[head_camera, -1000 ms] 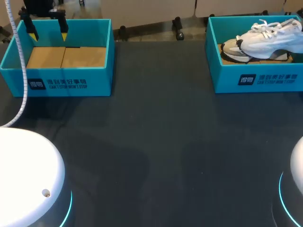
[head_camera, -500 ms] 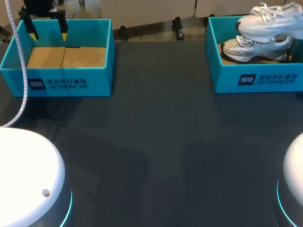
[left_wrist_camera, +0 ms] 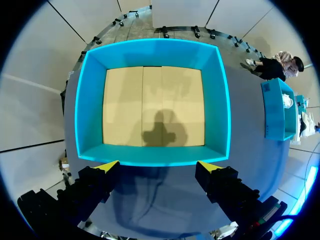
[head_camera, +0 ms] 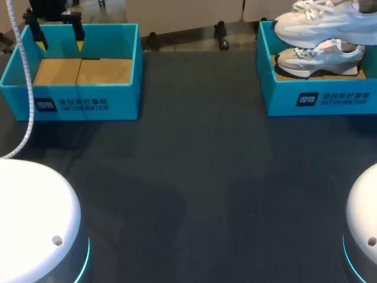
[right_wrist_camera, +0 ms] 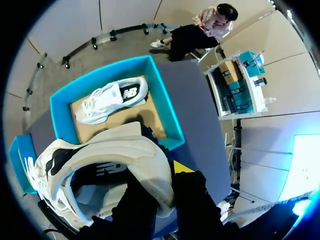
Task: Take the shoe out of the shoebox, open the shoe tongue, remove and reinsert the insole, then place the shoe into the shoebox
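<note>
- The right gripper [right_wrist_camera: 165, 172] pinches the heel collar of a white sneaker [right_wrist_camera: 115, 150], holding it above the right blue shoebox [head_camera: 321, 97].
- A second white sneaker [right_wrist_camera: 107, 100] lies inside that box.
- The left gripper [left_wrist_camera: 157, 166], its fingers spread, hangs over one wall of the left blue shoebox [left_wrist_camera: 87, 100].

the dark table [head_camera: 200, 177] bears a left shoebox [head_camera: 82, 103] and a right shoebox [head_camera: 283, 100], both teal, well apart.
</note>
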### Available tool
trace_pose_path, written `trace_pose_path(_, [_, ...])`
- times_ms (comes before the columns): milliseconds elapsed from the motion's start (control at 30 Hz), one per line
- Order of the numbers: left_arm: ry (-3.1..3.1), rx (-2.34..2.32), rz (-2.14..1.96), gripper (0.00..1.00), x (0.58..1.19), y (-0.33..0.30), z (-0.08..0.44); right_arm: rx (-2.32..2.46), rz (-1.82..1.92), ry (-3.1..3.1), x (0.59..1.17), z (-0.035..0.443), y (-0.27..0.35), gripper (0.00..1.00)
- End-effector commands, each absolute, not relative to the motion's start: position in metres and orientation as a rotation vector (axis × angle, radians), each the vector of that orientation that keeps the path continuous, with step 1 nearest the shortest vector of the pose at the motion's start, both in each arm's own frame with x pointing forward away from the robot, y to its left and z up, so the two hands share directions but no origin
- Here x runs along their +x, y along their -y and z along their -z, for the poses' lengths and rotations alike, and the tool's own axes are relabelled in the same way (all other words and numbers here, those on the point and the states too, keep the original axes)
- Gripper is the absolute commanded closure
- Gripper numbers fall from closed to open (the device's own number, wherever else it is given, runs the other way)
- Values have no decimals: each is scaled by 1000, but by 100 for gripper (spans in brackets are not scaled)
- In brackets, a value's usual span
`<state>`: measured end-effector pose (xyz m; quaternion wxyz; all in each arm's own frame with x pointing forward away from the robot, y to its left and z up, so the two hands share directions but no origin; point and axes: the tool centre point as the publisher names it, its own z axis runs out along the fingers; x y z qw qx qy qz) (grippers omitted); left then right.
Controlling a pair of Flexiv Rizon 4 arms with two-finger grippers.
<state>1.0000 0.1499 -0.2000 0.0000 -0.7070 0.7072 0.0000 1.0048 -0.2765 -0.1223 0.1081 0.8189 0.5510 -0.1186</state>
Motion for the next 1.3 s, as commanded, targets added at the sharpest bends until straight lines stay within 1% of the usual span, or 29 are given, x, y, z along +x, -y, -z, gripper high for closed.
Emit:
trace_pose_path(33, [-2222,-2221,0,0,1000,-150,200,2376,284,-1574,973,110,252,100])
trace_pose_path(267, [-2222,-2221,0,0,1000,-150,200,2427,258,-1500,951,109,218,100])
trace_pose_path(533, [-2222,-2221,0,0,1000,-150,200,2424,237,-1585,945,113,167,100])
trace_pose_path(1200, [-2222,-2221,0,0,1000,-150,200,2424,237,-1585,945,113,167,100])
trace_pose_path(1300, [-2222,-2221,0,0,1000,-150,200,2372,242,-1622,940,120,146,100])
